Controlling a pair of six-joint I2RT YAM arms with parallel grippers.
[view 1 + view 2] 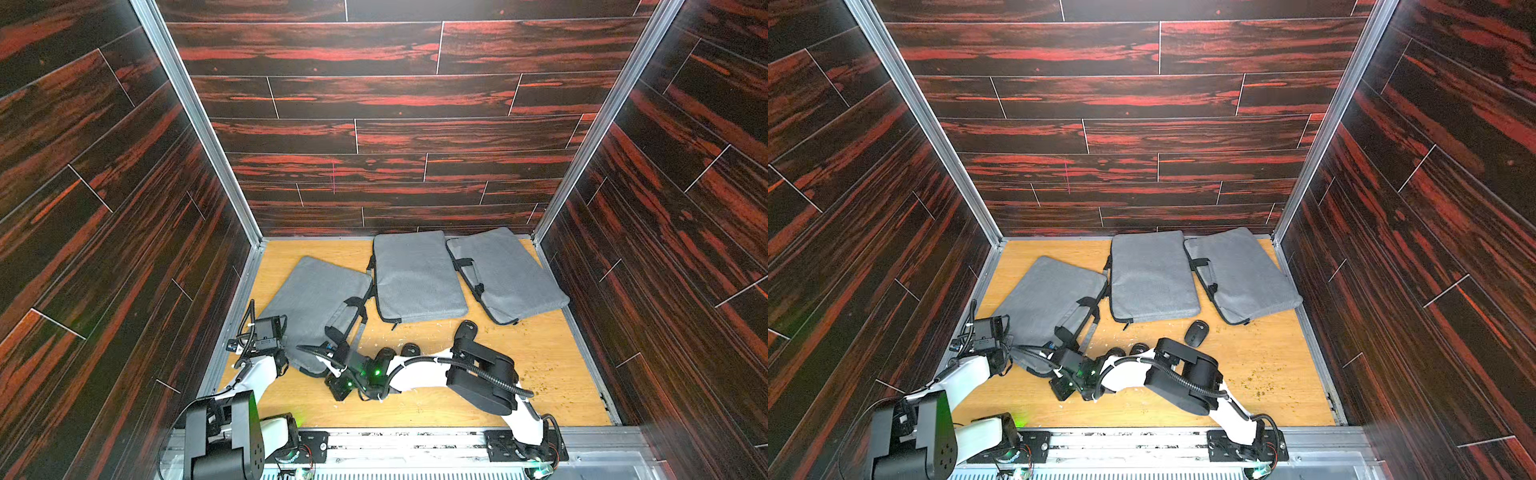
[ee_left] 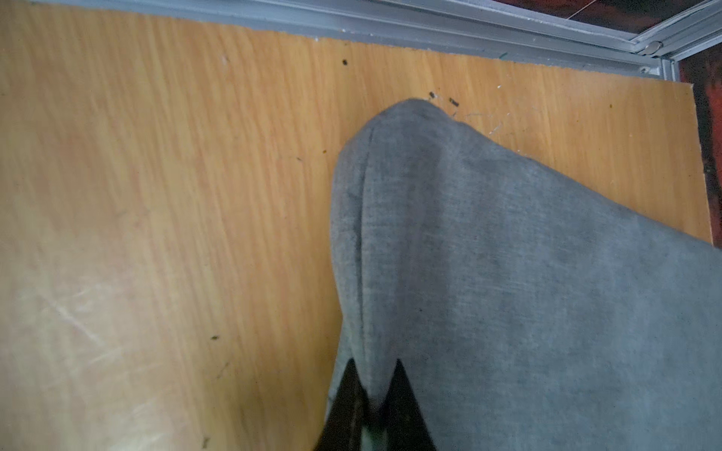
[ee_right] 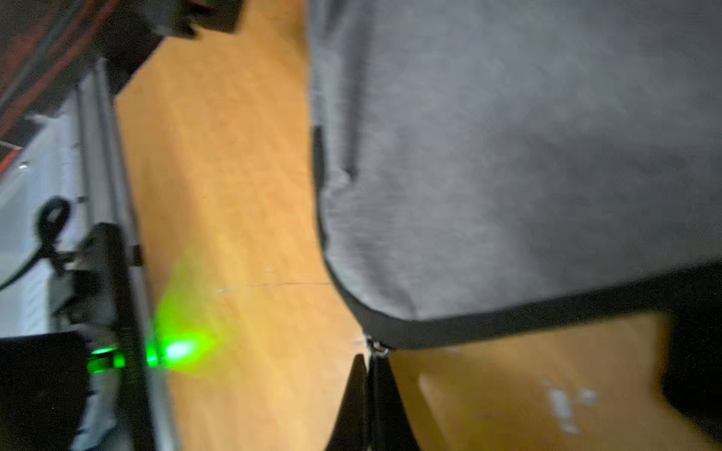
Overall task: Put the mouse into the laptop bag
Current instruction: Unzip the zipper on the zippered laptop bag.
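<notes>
Pinching a fold of grey cloth, the left gripper (image 2: 375, 369) has its jaws clamped on the laptop bag (image 2: 508, 273). The fabric stands up in a ridge from between the fingers (image 2: 347, 394) and spreads away from them over the wooden table (image 2: 156, 195). At the bag's dark-trimmed corner nearest the robot, the right gripper (image 3: 369, 363) has its jaws pressed tight together on the small metal zipper pull (image 3: 377, 347). That wrist view is blurred, so finer detail of the grip is lost.

Out past the right arm's elbow, on the side away from the left gripper and well apart from both, the mouse (image 1: 1196, 332) lies flat on the bare table. It is black and outside every bag. Farther out from the grippers, a second grey bag (image 1: 1152, 274) and a third grey bag (image 1: 1241, 274) lie side by side by the back wall. The second one is just beside the far corner of the held bag. Two dark rounded shapes (image 1: 1127, 348) peek out just behind the right forearm; I cannot tell what they are.
</notes>
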